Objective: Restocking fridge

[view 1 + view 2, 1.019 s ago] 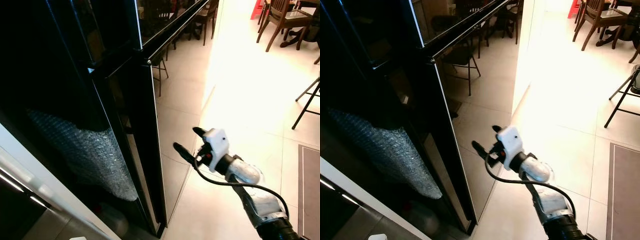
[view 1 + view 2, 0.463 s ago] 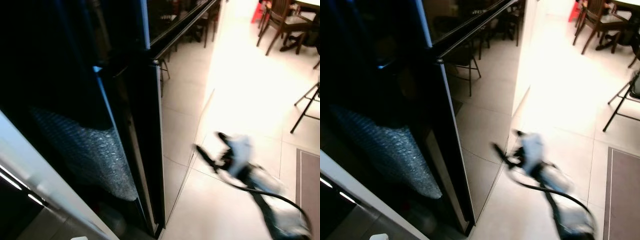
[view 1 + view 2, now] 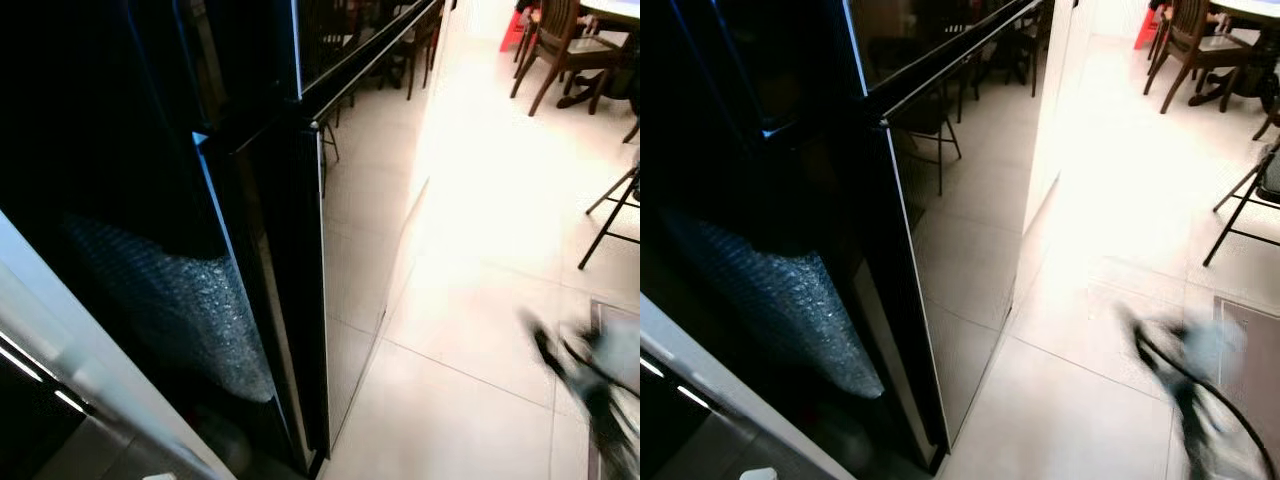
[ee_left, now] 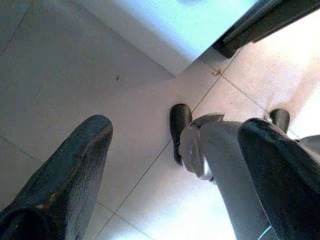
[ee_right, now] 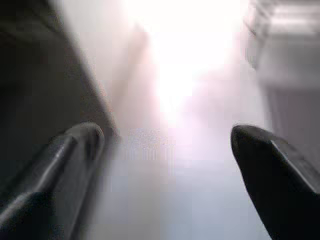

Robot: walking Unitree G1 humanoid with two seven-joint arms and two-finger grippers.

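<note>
- Two grippers spread wide, empty: right gripper point(image 3: 560, 352) blurred above the tiled floor point(image 3: 470, 300), left gripper point(image 4: 170, 150) pointing floorward.
- Black fridge point(image 3: 270, 250) stands at left, bubble wrap point(image 3: 180, 300) at its side.
- Chairs point(image 3: 545, 40) stand well beyond.

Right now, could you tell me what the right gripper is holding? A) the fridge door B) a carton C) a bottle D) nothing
D: the right gripper has its fingers spread apart with only bare floor between them, away from the fridge.

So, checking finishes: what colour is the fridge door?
Glossy black fridge door, clearest in the right eye view.
</note>
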